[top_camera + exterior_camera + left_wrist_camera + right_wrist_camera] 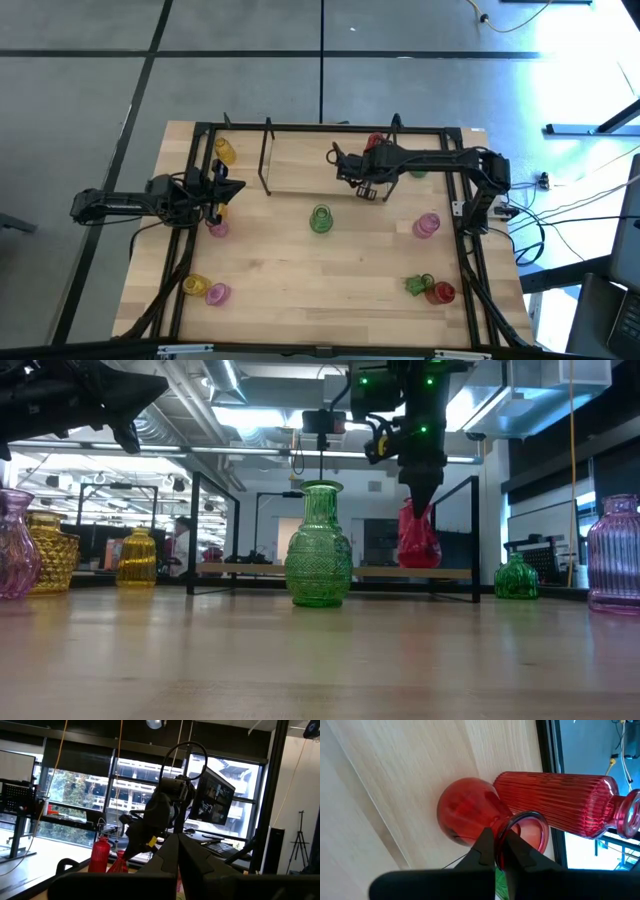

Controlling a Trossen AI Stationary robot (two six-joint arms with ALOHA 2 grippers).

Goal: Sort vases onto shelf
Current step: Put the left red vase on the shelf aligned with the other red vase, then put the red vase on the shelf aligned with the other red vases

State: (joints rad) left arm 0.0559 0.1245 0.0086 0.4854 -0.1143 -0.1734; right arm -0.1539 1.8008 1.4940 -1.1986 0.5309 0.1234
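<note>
While the right pincer [495, 851] sits clamped on the rim of a round red vase [465, 817] at the shelf [300, 165], the step in hand looks like placing that vase: its body rests on the pale shelf board, touching a ribbed red vase [555, 802] just beside it. The shelf is at 12 o'clock on the counter [320, 280], with the two red vases toward its 3 o'clock end. Next move probably calls for spreading the fingers and lifting straight off the neck without tipping either red vase, since they touch.

Left pincer [232, 187] waits at 9 o'clock, fingers together, holding nothing.

Still on the counter: green vase [320, 219] near centre, pink vase [427, 225] at 3 o'clock, green and red pair [428, 289] at 5 o'clock, yellow and pink pair [206, 290] at 7 o'clock, a pink one [217, 228] under the left arm, a yellow one [224, 151] at 10 o'clock.

Glass is translucent and glossy; green one has knobbly pressed pattern, fat belly, narrow ribbed neck. Counter is light wood, black metal frame
</note>
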